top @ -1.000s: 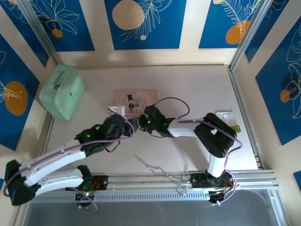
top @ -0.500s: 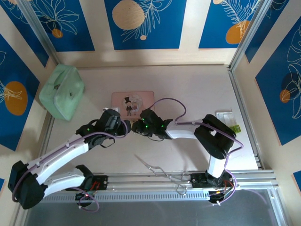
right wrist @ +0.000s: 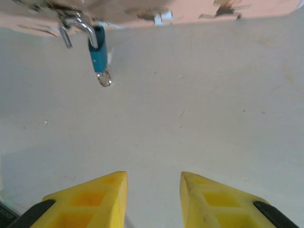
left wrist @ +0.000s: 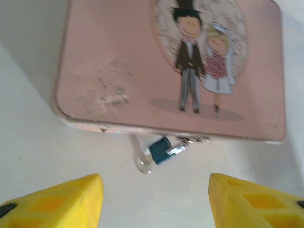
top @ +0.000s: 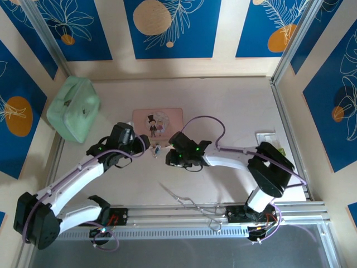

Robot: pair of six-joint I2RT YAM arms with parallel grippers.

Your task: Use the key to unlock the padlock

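We see the left gripper (left wrist: 154,190) with its yellow fingers (left wrist: 61,202) spread wide apart and nothing between them. Straight ahead of it, roughly centred on the gap, the padlock (left wrist: 161,149) hangs from the clasp on the front of the pink box. Its blue body is tilted and its shackle points toward the near edge of the pink picture box (left wrist: 118,61), just beyond. A small silvery piece (left wrist: 141,159) touches the body's other end; we cannot tell what it is.

The right gripper (right wrist: 153,180) has its fingers (right wrist: 95,194) apart by a narrower gap, also empty. From there the padlock (right wrist: 98,54) sits well ahead and off to the left of the fingers, with a little silvery ring (right wrist: 104,78) at the end nearer the gripper and the shackle up against the box edge.

From above, the padlock (top: 158,149) lies between the left gripper (top: 144,145) and the right gripper (top: 169,158), touched by neither.
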